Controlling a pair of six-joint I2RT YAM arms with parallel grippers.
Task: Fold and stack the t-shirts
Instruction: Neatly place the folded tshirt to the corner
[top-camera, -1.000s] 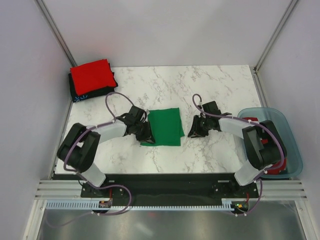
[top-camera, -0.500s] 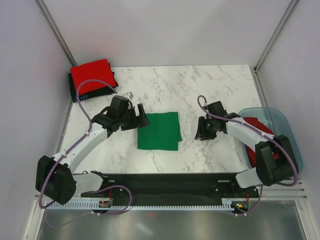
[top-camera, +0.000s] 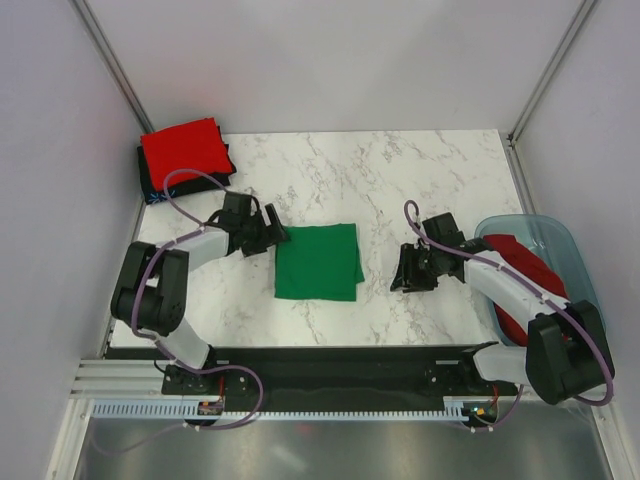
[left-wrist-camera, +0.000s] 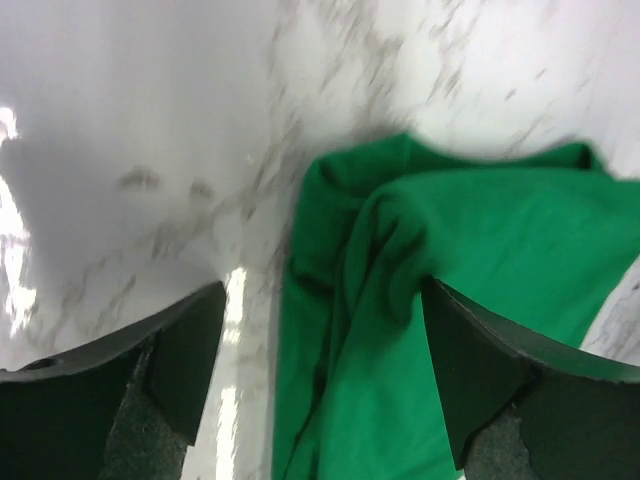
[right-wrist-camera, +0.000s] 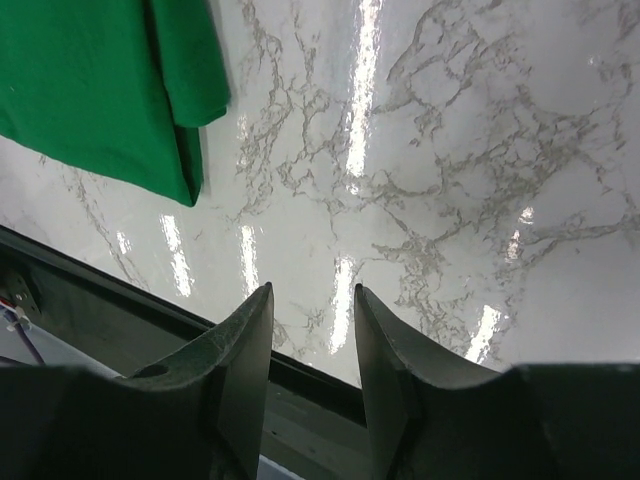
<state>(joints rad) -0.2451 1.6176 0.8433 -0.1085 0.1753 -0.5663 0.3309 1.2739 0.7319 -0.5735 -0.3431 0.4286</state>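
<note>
While left hand (top-camera: 274, 237), right hand (top-camera: 404, 278) gape empty, green t-shirt (top-camera: 318, 262) between; tub (top-camera: 540, 222) rightward.

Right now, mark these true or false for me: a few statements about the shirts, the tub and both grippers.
The folded bright green t-shirt lies on the white marble table. True.
The left gripper is clamped on it. False: its jaws stand open at its edge.
A plain red shirt tops a black shirt at the far-left corner. True.
The translucent blue plastic tub is empty. False: red cloth lies inside.
The right gripper holds nothing. True.
</note>
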